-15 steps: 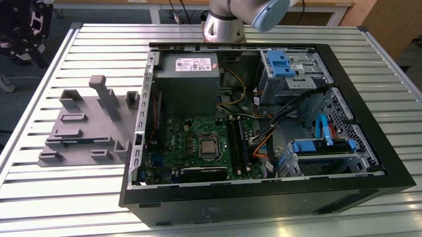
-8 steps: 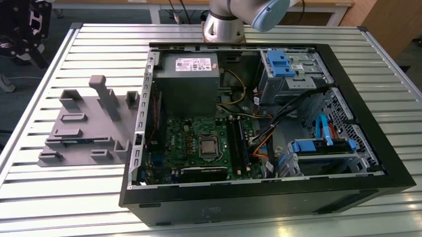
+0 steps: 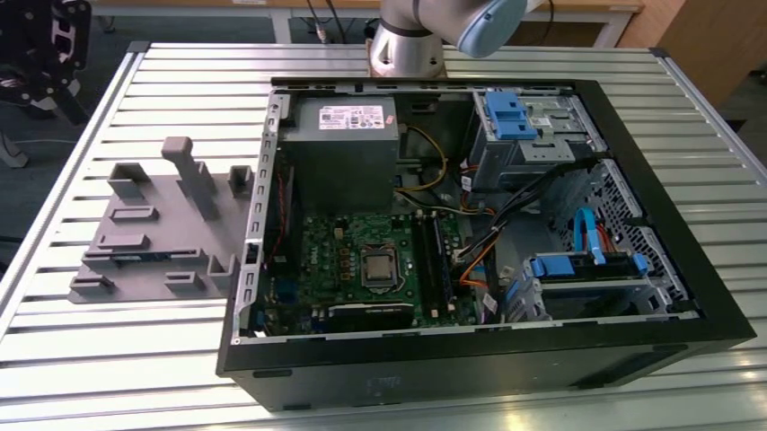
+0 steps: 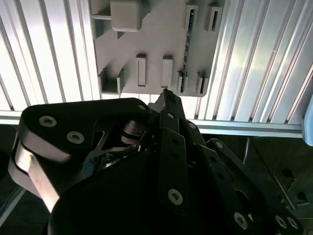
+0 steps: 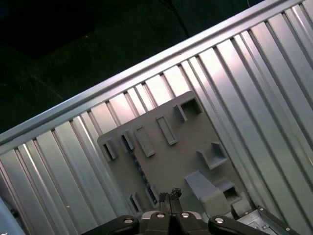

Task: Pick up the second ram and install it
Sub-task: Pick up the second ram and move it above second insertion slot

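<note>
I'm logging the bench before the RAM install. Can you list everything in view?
Table: one, silver, slatted, under everything.
Computer case: one, black, open, on the table.
Power supply: one, grey, inside the case.
Motherboard: one, green, on the case floor.
Drive brackets: two, blue, at the case's side on the exterior view's right.
Holder block: one, grey, on the table at the exterior view's left.
Second ram: one, blue, in a holder block slot.
Arm: one, grey, beside the case.
Claw: one, black, shut, over the holder block.
</note>
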